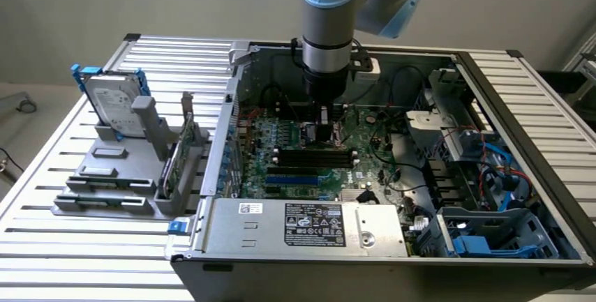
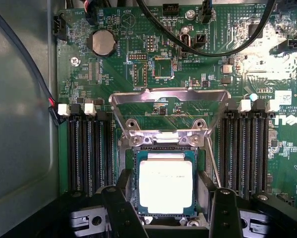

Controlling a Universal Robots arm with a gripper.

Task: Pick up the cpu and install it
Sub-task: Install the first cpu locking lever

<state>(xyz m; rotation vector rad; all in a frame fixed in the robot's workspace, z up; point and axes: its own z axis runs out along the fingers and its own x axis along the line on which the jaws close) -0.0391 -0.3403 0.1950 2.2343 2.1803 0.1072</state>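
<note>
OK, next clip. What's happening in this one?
A robot arm is reaching down into an open computer case, with its gripper over the motherboard. In the wrist view the cpu lies between the two dark fingers, at the socket, whose metal retention frame is flipped open. Whether the chip is fully seated can't be told.

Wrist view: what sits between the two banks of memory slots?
The cpu in its socket, with the raised metal load frame above it; the pincer fingers flank the chip.

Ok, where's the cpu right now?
In the wrist view the cpu lies flat in the motherboard socket, below the raised metal retention frame, flanked by the dark memory slots, between the pincer fingers.
</note>
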